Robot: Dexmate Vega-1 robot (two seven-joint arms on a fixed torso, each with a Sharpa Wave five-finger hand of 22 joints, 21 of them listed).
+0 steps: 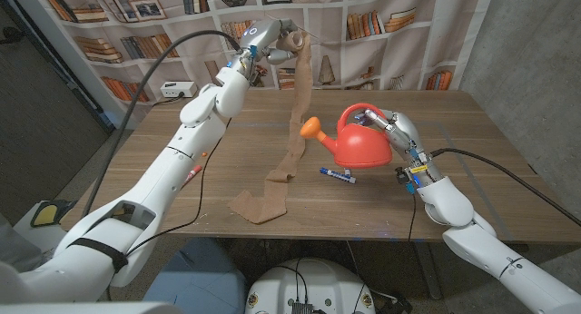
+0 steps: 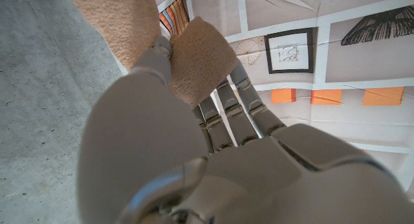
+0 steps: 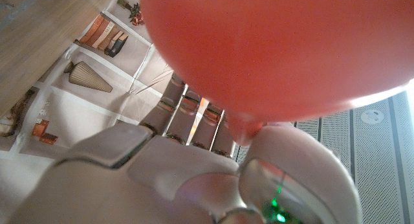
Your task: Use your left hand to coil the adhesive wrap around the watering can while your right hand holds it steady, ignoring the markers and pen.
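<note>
Above the far side of the counter [image 1: 227, 160], I am holding the left robot hand [image 1: 265, 40] high, its fingers pinching the upper end of the adhesive wrap [image 1: 292, 123]. The strip is hanging down, its lower end lying on the wood. On my right, the right robot hand [image 1: 397, 130] is gripping the red watering can [image 1: 360, 142], which is held upright in the air above a marker [image 1: 336, 174].

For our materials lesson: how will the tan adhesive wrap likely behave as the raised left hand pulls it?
Probably floppy: the adhesive wrap hangs limp from the left hand and its tail lies crumpled on the table. Likely light, as it drapes thinly. It may twist or cling to itself; one fold shows near the table.
</note>
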